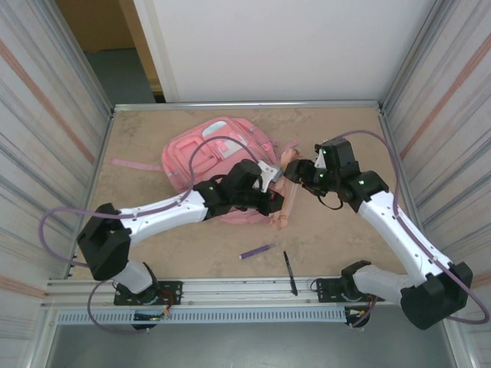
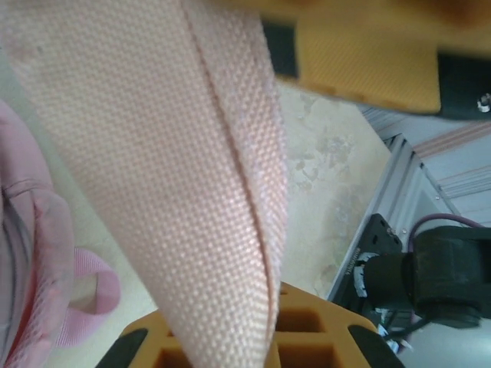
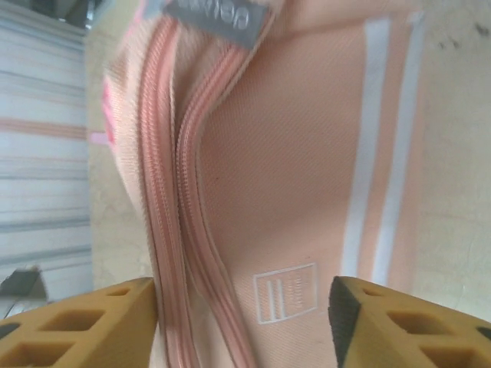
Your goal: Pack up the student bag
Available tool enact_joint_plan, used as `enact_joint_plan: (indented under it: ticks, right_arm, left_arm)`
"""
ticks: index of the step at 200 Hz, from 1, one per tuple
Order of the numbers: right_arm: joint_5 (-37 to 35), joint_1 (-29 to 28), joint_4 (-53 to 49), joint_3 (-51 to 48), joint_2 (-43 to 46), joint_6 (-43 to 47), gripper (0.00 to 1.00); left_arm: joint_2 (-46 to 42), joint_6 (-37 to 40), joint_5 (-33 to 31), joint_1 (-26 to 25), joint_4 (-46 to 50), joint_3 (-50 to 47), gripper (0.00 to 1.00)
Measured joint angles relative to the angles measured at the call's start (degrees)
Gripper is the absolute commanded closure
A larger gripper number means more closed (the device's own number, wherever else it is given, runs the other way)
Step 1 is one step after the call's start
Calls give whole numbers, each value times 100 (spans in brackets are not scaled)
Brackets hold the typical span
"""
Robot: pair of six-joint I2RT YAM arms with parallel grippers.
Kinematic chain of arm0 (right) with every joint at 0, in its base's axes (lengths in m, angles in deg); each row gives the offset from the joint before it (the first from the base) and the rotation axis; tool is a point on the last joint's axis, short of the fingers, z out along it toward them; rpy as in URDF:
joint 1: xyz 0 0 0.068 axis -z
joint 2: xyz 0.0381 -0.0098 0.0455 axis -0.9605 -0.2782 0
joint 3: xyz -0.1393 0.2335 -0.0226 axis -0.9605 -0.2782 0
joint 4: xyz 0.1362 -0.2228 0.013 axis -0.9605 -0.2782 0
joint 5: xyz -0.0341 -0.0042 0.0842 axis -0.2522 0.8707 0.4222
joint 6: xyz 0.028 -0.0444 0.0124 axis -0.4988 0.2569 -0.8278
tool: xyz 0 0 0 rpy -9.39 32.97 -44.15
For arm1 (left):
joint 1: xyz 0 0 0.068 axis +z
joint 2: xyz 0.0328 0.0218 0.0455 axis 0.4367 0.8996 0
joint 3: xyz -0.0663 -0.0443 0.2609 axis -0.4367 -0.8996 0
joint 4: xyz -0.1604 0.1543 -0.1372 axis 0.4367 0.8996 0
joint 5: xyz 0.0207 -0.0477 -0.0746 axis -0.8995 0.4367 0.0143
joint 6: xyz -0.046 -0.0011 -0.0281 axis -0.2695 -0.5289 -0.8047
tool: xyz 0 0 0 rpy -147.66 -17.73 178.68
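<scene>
The left gripper (image 2: 307, 203) clamps the peach pencil case (image 3: 291, 176); the right gripper (image 3: 245, 322) is released, its jaws apart around it. The pink student bag (image 1: 201, 146) lies flat, white patch up.

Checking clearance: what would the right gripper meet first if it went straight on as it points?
The pencil case, lying straight ahead of the open right gripper and across the gap between its jaws. It looks close, though depth is unclear.
</scene>
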Motion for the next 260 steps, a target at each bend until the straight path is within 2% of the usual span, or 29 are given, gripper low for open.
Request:
enact_joint_plan:
  ticks: [25, 53, 92, 119, 139, 183, 219, 241, 260]
  right_arm:
    - [120, 118, 326, -168, 538, 514, 32]
    - [894, 446, 1084, -841, 874, 798, 28]
    - [2424, 599, 2208, -1314, 365, 767, 27]
    - [3187, 581, 3209, -1355, 98, 442, 25]
    - [3475, 437, 3950, -1467, -94, 90, 24]
    - [3123, 17, 4780, -1794, -103, -520, 20]
    - [2131, -166, 4695, -1943, 304, -584, 16]
    - [1753, -522, 4896, -2184, 629, -592, 18]
    - [1534, -909, 5202, -2190, 654, -638, 25]
  left_arm:
    - [-645, 103, 175, 278, -11, -369, 100]
    - [-1480, 120, 562, 621, -264, -837, 100]
    - [-2234, 46, 905, 896, -647, -1252, 100]
    - [-2385, -271, 1045, 1049, -1095, -1482, 100]
    - [-2350, -540, 1176, 1187, -1364, -1659, 99]
    - [-2317, -973, 1211, 1261, -1843, -1692, 100]
    - [-2317, -1165, 1086, 1283, -2361, -1692, 99]
    - [-2339, -1329, 876, 1285, -2837, -1794, 99]
    - [-2341, -1480, 686, 1285, -3141, -1945, 98]
